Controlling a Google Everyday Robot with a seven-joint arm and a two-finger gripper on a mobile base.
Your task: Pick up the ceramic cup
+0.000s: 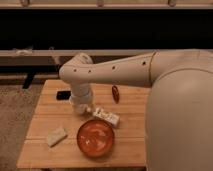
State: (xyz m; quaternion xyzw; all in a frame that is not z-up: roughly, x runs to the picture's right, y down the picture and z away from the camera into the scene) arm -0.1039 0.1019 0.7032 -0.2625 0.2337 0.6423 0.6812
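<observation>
My arm reaches in from the right over the wooden table (45,107), and its wrist points down at the table's middle left. The gripper (82,108) is at the wrist's lower end, well above the table and mostly hidden by the wrist. The ceramic cup does not show apart from the arm; the spot under the wrist is covered. A wide orange-red bowl (95,137) stands just in front of and to the right of the gripper. A flat white rectangular box (107,116) lies to the right of the gripper, behind the bowl.
A pale rectangular block (56,135) lies at the front left. A small black flat object (63,94) lies at the back left. A reddish-brown oval object (115,93) stands at the back middle. Carpet lies to the left, and a dark shelf behind.
</observation>
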